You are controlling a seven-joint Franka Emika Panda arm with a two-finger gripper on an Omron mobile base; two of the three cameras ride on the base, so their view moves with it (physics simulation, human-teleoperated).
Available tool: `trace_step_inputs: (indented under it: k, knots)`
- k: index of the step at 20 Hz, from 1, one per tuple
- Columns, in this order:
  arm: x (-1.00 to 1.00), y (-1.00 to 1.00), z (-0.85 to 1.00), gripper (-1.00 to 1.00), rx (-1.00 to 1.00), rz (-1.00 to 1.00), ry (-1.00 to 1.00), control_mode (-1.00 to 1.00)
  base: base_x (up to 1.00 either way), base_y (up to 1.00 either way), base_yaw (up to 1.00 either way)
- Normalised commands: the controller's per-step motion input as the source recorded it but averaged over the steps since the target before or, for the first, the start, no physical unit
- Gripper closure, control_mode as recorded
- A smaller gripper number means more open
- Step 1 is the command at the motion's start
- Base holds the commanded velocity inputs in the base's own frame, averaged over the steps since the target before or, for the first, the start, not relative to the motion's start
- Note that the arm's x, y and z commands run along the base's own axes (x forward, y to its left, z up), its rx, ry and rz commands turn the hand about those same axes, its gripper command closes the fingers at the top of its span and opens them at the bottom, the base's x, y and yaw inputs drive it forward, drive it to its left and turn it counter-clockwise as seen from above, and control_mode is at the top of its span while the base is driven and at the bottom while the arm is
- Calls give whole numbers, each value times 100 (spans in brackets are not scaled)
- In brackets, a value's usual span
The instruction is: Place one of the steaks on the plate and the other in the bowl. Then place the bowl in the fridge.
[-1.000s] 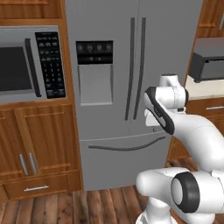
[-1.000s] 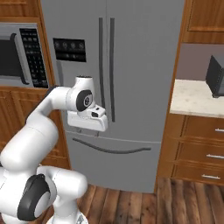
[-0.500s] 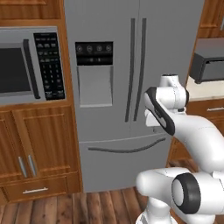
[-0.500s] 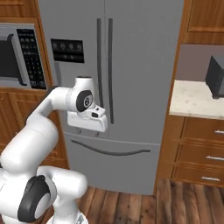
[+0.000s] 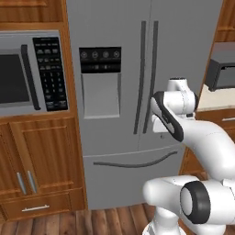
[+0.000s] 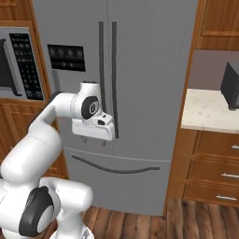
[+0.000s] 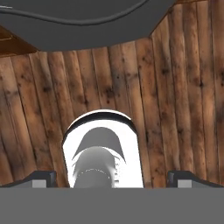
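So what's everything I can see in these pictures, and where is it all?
fridge: one, grey steel, centre, doors shut, facing the robot.
fridge handles: two, dark, long, upright along the door seam.
dispenser panel: one, black controls over a grey recess, on the fridge's left door.
freezer drawer handle: one, dark, curved, across the fridge's lower front.
microwave: one, silver with black keypad, built into the wood cabinets left of the fridge.
cabinets: brown wood, on both sides of the fridge.
counter: one, pale stone, right of the fridge.
dark appliance: one, black, on that counter.
floor: brown wood planks.
arm: one, white with dark joints.
fingers: two, dark, spread open, pointing down at the floor.
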Motion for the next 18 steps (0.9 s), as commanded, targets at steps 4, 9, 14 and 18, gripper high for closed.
trace_step_inputs:
  k: [4, 9, 14, 18]
  knots:
    - [0, 0, 0, -100, 0, 0, 0, 100, 40, -1, 0]
    - [0, 0, 0, -100, 0, 0, 0, 100, 20, 0, 0]
    - [0, 0, 0, -100, 0, 0, 0, 100, 0, 0, 0]
    - [0, 0, 0, -100, 0, 0, 0, 100, 6, 0, 0]
